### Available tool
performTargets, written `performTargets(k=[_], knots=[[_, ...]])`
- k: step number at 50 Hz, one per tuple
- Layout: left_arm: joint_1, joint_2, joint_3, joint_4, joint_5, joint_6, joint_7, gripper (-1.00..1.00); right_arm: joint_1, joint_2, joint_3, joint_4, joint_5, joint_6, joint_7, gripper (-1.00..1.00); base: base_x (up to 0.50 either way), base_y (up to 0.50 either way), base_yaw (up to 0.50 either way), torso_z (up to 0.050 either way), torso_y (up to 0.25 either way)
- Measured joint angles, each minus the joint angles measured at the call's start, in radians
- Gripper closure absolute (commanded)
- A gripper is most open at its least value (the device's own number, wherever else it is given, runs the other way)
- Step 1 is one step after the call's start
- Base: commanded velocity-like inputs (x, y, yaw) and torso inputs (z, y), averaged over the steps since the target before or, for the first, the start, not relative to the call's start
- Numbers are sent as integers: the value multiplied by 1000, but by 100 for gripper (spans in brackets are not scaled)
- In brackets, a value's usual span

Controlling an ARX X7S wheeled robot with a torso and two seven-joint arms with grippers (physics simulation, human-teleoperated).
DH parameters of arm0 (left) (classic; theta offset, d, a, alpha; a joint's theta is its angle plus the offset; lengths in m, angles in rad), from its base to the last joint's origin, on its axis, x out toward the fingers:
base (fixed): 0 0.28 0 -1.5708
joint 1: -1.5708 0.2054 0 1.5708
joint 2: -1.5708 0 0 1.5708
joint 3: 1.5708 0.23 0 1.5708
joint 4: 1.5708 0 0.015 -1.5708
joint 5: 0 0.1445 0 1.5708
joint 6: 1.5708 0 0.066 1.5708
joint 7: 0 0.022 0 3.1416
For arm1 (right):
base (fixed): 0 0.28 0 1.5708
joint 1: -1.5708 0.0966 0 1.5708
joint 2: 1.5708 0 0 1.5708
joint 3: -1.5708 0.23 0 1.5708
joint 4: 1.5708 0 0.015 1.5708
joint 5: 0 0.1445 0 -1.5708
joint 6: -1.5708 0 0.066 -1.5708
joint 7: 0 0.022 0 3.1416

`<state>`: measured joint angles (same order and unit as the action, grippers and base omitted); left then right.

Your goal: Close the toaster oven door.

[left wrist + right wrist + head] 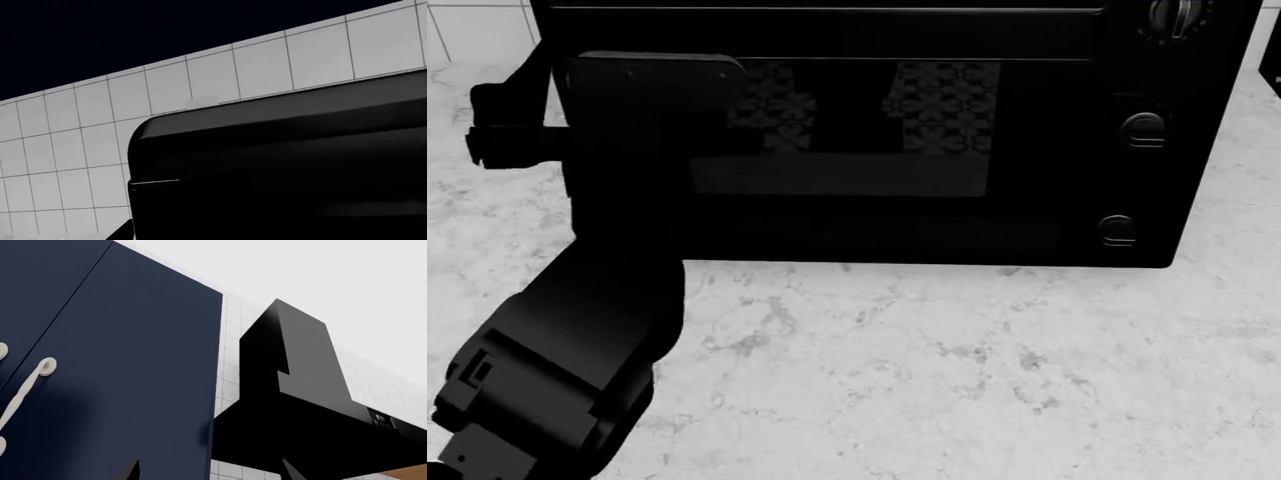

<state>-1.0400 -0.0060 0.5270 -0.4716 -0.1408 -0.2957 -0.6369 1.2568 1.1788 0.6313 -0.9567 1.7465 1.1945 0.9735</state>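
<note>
Head view, left to right. The robot's dark left arm [574,340] rises from the lower left corner, and its left gripper [521,125] sits at the left edge of the boxy glossy black toaster oven [868,130], which stands on a white marbled stone countertop [988,360] against a white tiled wall [60,160]. Whether the fingers are apart or together cannot be told; dark housing hides them. The wide black-framed door with its large glass window [854,150] appears upright and flush, or nearly so, with the oven front, though dark surfaces blur the seam. Three round knobs [1141,130] run down the right panel.

Judged stage: final seating of the door. To do it well, press squarely and gently along the door's left upper frame, push straight toward the oven body, and avoid sliding the oven back on the smooth counter.

The right gripper [207,472] shows only two dark fingertips set apart, holding nothing, facing a navy blue cabinet door with white handles [107,365], well away from the oven.
</note>
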Motion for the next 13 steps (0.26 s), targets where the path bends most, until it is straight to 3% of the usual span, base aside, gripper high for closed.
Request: performTargets(k=[13], knots=[[-82, 6, 226, -177, -109, 132, -237, -100, -13, 6, 34, 4, 11, 16, -2, -100, 43, 0, -9, 7, 0]])
